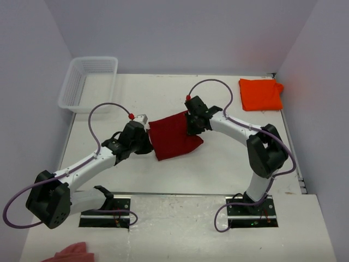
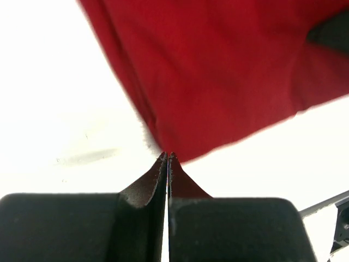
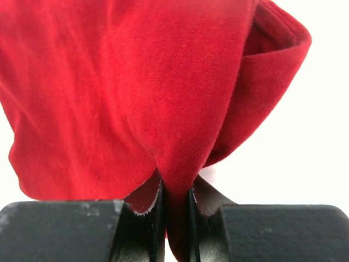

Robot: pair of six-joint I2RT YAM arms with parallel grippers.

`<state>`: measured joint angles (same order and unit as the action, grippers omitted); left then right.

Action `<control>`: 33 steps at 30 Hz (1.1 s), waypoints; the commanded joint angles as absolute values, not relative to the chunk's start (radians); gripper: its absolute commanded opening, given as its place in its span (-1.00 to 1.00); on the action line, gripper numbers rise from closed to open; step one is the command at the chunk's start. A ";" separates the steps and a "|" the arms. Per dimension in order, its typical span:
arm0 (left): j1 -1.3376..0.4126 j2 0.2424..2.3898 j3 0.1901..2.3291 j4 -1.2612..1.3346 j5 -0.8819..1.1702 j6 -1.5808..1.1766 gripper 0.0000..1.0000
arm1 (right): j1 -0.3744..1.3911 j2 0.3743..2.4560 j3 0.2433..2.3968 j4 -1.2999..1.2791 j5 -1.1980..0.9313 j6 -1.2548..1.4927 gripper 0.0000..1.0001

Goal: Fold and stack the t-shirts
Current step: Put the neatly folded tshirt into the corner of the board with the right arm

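- Fingers of my right gripper are clamped on a thick fold of the red shirt. A strip of red cloth shows in the narrow gap between them.
- My left gripper has its fingers pressed flat together. One thin corner of the red shirt runs to a point right at the tips, but it does not look nipped there.
- From above, the red shirt sits in the middle of the table. My left gripper is at its left edge and my right gripper is at its upper right edge.
- The shirt looks like a bunched, lumpy square, not a neat flat one. At my right fingers the cloth curls over into a loop.
- The orange shirt lies far back on the right, by the wall. It is a small folded shape, well apart from the red one.
- A white basket stands at the back left corner, well apart from both shirts.
- A bit of pink cloth pokes in at the bottom edge, near my left base. Most of it is cut off.
- My right arm reaches across and covers part of the red shirt's upper edge in the view from above.
- My left wrist view is blurry along the shirt's edge, but I see no cloth between those fingers.
- A dark shape sits at the top right corner of that view. I cannot tell what it is.
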<state>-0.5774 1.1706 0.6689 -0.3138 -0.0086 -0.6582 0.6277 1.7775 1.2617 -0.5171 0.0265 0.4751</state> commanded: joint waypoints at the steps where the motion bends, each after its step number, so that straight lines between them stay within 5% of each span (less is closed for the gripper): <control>1: -0.587 1.163 0.660 -0.325 -0.012 -0.637 -0.99 | 0.620 1.822 1.385 -0.633 0.222 0.384 -1.00; 33: -0.603 1.275 0.552 -0.192 0.086 -0.594 -0.98 | 0.328 2.174 2.045 -0.773 0.905 0.003 -1.00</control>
